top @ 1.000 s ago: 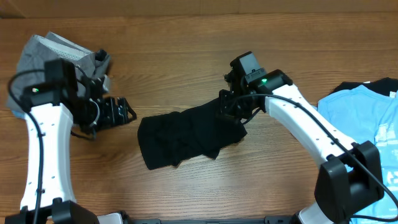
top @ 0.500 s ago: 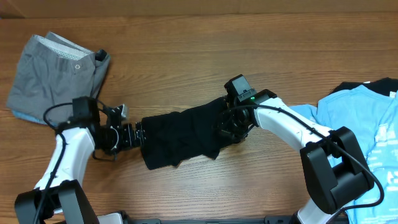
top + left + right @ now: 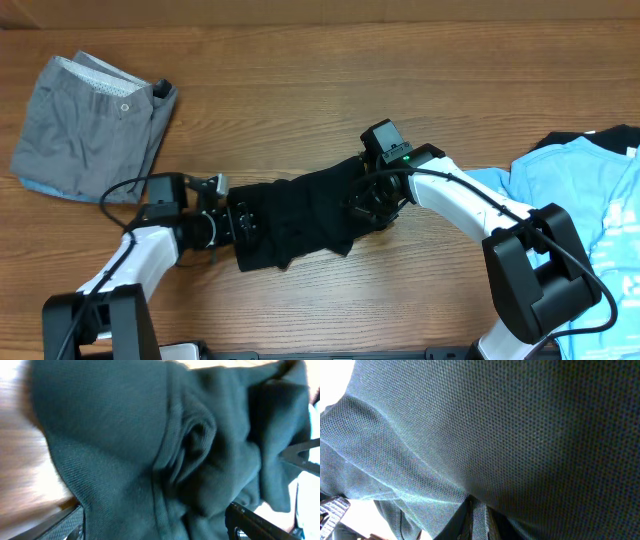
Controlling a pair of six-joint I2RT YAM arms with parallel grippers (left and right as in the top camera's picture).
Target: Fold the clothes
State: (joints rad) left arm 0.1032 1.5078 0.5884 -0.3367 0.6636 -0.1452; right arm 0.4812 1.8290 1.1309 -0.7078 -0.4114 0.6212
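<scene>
Black shirt [image 3: 300,220] lies bunched on the table [image 3: 300,70], and both arms are right on it. Left claw [image 3: 243,222] sits at the shirt's left edge with its jaws spread wide. On the wrist view its fingers [image 3: 60,522] stand far apart with rumpled black cloth filling the gap, not clamped. Right claw [image 3: 370,205] is at the shirt's right end, jaws all but closed, pinching a thin fold of the black fabric. Grey shorts [image 3: 90,125] lie well off to the shirt's upper left. The blue shirt [image 3: 580,190] lies well off to its right.
</scene>
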